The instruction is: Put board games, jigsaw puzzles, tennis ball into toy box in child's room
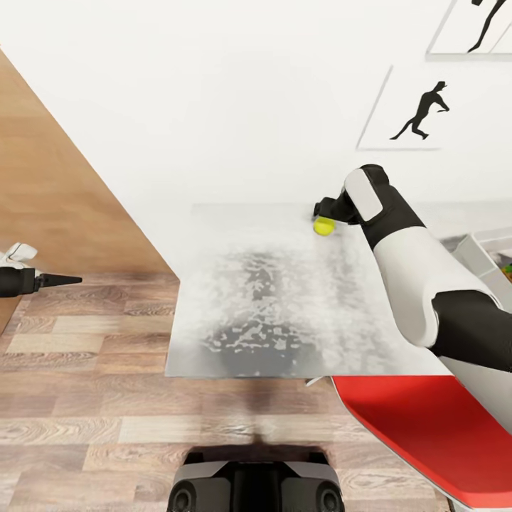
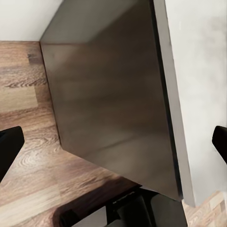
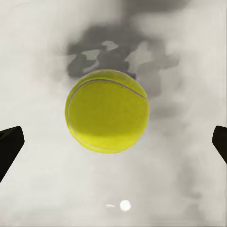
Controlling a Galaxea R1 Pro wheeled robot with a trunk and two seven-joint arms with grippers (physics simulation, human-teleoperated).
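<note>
Tennis ball (image 1: 324,226): yellow-green, resting on the counter (image 1: 270,306) near its far edge, about midway along it, close to the white wall. Right end effector (image 1: 328,210): poised directly over the ball, arm reaching across the counter's right side; in the right wrist view the ball (image 3: 107,111) sits centred between the two dark fingertips (image 3: 9,146), which stand wide apart at either side, not touching it. Counter surface: pale grey, mottled with darker patches. Left end effector (image 1: 71,280): held out over the wood floor (image 1: 85,419), well apart from the counter's left edge; its wrist view shows fingertips (image 2: 9,146) spread apart, nothing between them, above the floor and the counter's dark side panel. Red chair (image 1: 427,427): at the counter's near edge. Wall prints (image 1: 416,110): black silhouette figures, beyond the far edge.
</note>
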